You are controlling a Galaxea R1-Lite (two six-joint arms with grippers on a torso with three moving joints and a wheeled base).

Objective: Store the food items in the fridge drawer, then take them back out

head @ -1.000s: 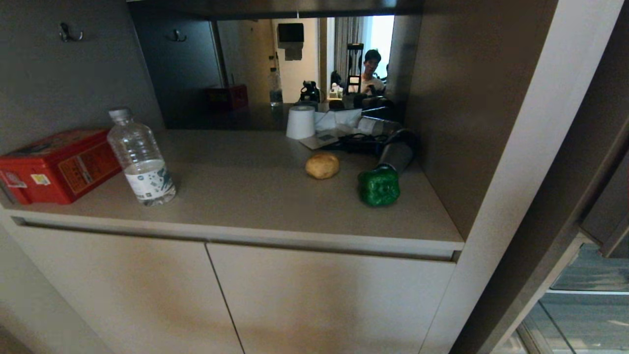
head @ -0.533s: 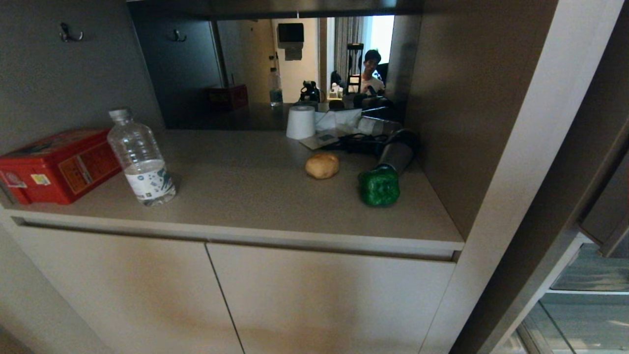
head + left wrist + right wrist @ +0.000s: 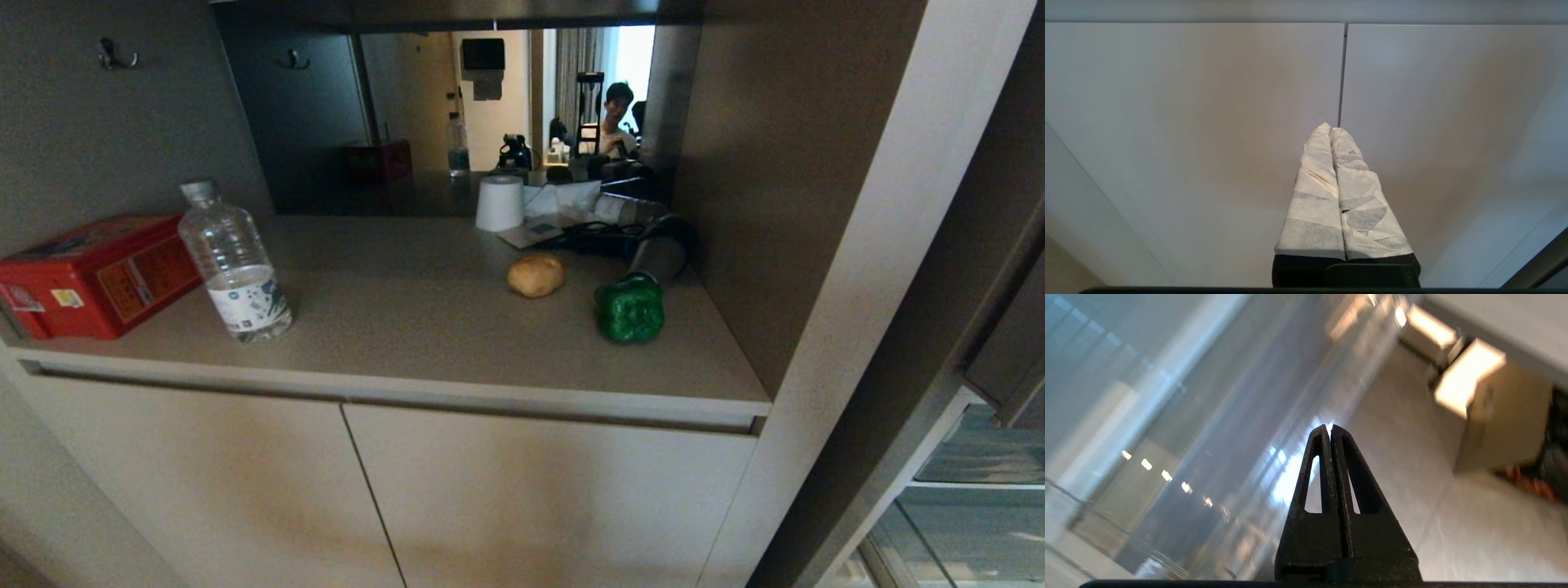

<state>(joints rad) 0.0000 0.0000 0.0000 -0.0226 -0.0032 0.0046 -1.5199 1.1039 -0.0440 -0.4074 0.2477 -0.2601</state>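
I saw the pepper (image 3: 629,309) and potato (image 3: 535,274) apart on the counter (image 3: 424,327), my left gripper (image 3: 1330,130) pressed together facing the cabinet doors (image 3: 1208,122), my right gripper (image 3: 1329,428) pressed together too.

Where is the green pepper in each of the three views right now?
Head view: the pepper sits on the counter, right of the potato, near the right wall.
Left wrist view: not in it; only the shut left gripper before the cabinet doors.
Right wrist view: not in it; the shut right gripper faces clear shelving.
Shared landmark: the seam between the cabinet doors, in the head and left wrist views.
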